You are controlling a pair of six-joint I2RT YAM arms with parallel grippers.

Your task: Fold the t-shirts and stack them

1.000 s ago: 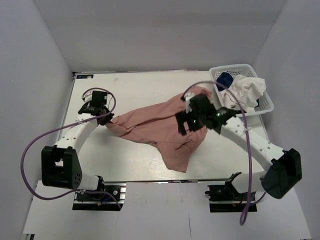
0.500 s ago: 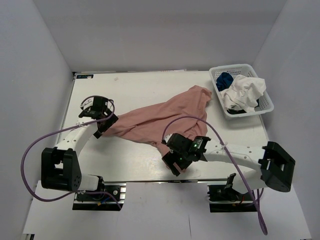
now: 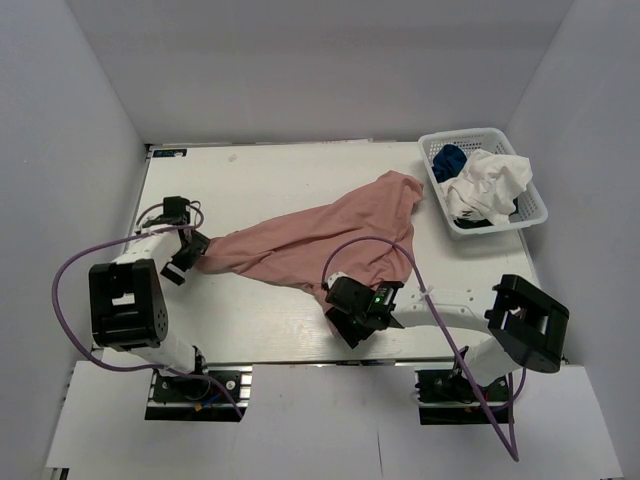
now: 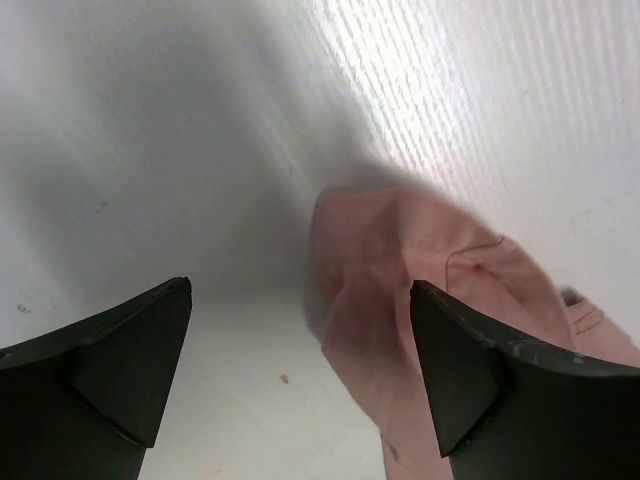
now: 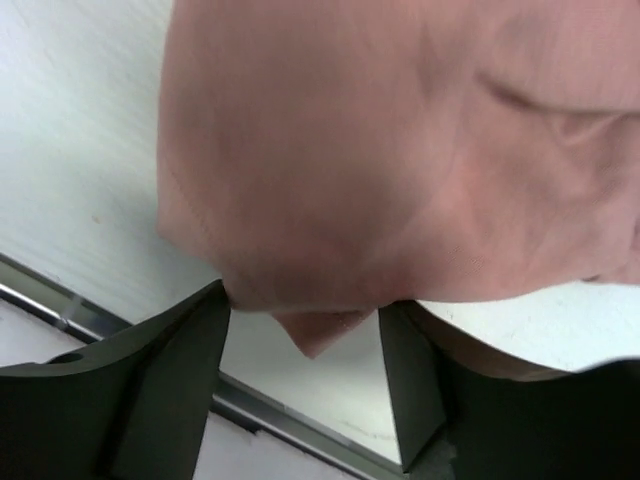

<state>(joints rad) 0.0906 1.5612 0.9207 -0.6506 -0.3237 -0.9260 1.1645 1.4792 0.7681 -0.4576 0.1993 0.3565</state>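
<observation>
Overhead: dusty-pink shirt lies unfolded in a long diagonal across the table, from my left side up toward the basket at the far right corner. A lobe of it hangs down toward the near edge. Royal-blue shirt and white shirt are bunched inside the basket, blue at its far left, white filling most of the rest.

From above, my left gripper sits at the shirt's left tip, but I can't read the finger gap from there. The left wrist camera settles it: fingers spread wide, with the rumpled pink tip loose on the table between them, nearer one finger and gripped by neither.

My right gripper is low at the near edge. From overhead, its body hides the hem. The right wrist camera shows what that view can't: the pink hem's corner pokes down between my two fingers, which stand apart with bare table showing in the gap, not clamped on the cloth. The table's metal edge rail shows just below.
</observation>
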